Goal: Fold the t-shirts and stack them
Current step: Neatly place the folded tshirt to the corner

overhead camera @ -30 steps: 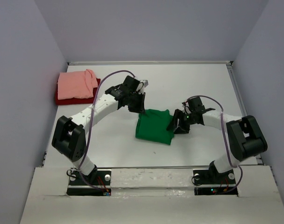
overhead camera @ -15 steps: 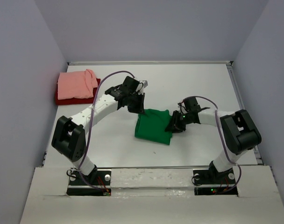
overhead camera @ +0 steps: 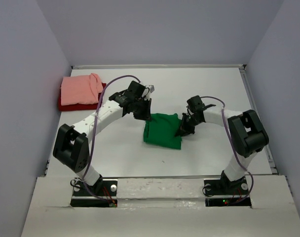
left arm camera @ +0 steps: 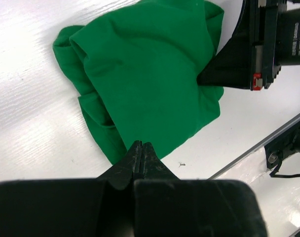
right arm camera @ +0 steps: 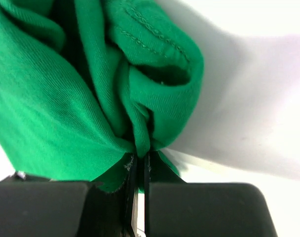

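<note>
Enclosure: plain grey walls (overhead camera: 155, 29) around a white surface (overhead camera: 209, 89).

Progress: the salmon pink t-shirt (overhead camera: 80, 89) lies folded on top of the dark red t-shirt (overhead camera: 71, 106), of which only a strip shows along the pink one's near and left edges. This pile sits well apart from the left claw (left arm camera: 141, 148), out beyond its left side. Judged from this, two garments are folded and stacked. The green t-shirt (overhead camera: 162, 129) remains. It is bunched into a rough, compact block with loose rolls along one side, so its fold looks unfinished, and it has not yet been placed on the pile.

Position of the green t-shirt: it lies on the surface between the two claws, touching only the right one. From the left wrist it spreads out directly ahead of the left claw's tips. From the right wrist it fills the view ahead and to the left of the right claw (right arm camera: 139, 163).

Claw states: the right claw is closed on a gathered fold at the shirt's edge, with cloth plainly nipped between its fingers. The left claw's fingers are pressed together with their tips held above the shirt. No cloth is caught between them.
</note>
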Available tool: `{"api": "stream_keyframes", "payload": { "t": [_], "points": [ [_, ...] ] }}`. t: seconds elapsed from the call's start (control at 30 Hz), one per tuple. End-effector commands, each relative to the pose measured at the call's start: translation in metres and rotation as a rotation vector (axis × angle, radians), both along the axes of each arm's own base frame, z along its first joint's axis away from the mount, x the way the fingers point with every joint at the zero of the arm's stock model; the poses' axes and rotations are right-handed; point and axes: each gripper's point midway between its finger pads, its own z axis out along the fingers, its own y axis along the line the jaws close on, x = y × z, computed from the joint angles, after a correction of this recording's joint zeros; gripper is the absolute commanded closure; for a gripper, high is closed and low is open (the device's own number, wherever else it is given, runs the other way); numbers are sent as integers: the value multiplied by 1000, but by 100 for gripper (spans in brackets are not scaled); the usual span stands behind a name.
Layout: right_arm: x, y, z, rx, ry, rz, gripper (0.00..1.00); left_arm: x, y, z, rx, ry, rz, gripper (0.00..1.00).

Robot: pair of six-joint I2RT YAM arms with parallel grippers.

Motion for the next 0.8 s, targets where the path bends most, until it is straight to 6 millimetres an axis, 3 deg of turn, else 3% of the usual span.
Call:
{"api": "stream_keyframes", "payload": {
  "t": [0.0,0.1,0.37,0.77],
  "points": [
    [26,-39,-20,-286,-16,-21,100,-4,1,20,-43,-41,-21,98],
    [46,-39,-13,-319,-50,-13,100,-6,-1,17,-51,-29,-28,98],
    [71,-45,2,-396,-86,-9,100,-3,-4,6,-51,-8,-26,98],
    [128,-86,17,-610,-105,-46,100,-2,-12,15,-86,-5,-40,98]
  ]
}}
